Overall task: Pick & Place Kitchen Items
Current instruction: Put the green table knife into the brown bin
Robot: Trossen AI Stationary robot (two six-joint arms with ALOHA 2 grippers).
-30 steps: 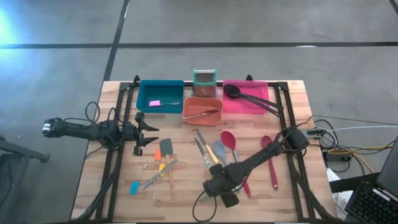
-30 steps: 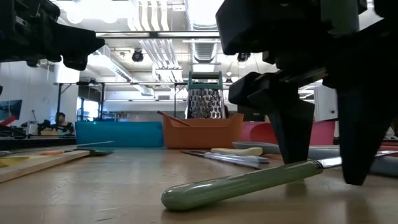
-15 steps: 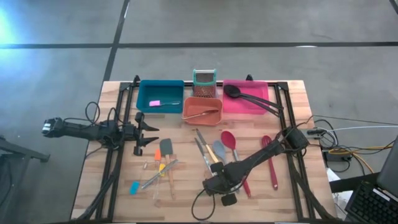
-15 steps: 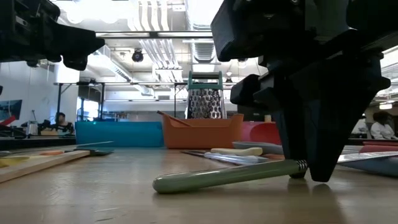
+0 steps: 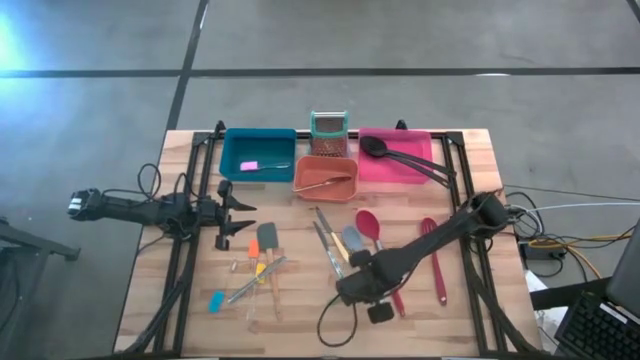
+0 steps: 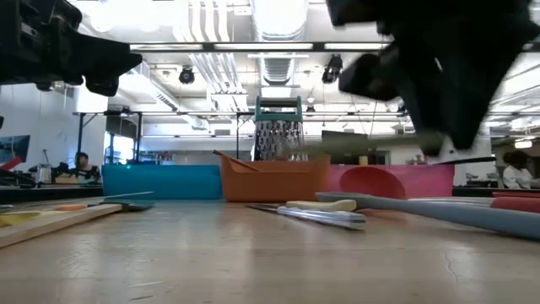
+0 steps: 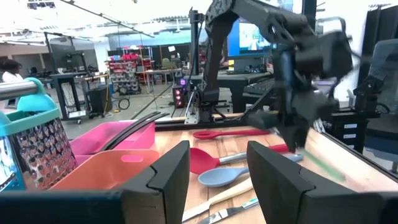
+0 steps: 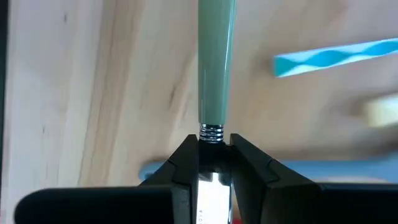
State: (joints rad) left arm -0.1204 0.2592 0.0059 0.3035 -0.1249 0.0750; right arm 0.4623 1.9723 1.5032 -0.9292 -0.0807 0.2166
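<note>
The wooden tabletop [image 5: 150, 280] carries 3 rectangular bins along its far edge: a blue bin [image 5: 258, 153] on the left, a pink bin [image 5: 395, 158] on the right, and a smaller orange bin [image 5: 326, 177] between and slightly in front of them. Behind the orange bin stands a teal-topped metal box grater. 2 long black spoons [image 5: 405, 158] lie across the pink bin, their handles reaching out over its right corner.

The right arm stretches from the tabletop's right side down toward the front middle. Its right gripper [image 8: 211, 163] is clenched on the metal neck of a green-handled utensil [image 8: 215, 68], which in the low view hangs clear of the wood. The left arm waits at the left edge, and its left gripper [image 7: 214, 180] stands released, with nothing between its fingers.

Near the middle lie a red spoon [image 5: 367, 226], a grey-blue spoon [image 5: 354, 241] and slim metal cutlery [image 5: 325, 235]. A second red utensil [image 5: 438, 275] lies well to the right. Toward the front left rests a dark grey spatula [image 5: 268, 237], and beside it short tools with orange and yellow handles [image 5: 258, 266] and a small blue-handled tool [image 5: 216, 301].
</note>
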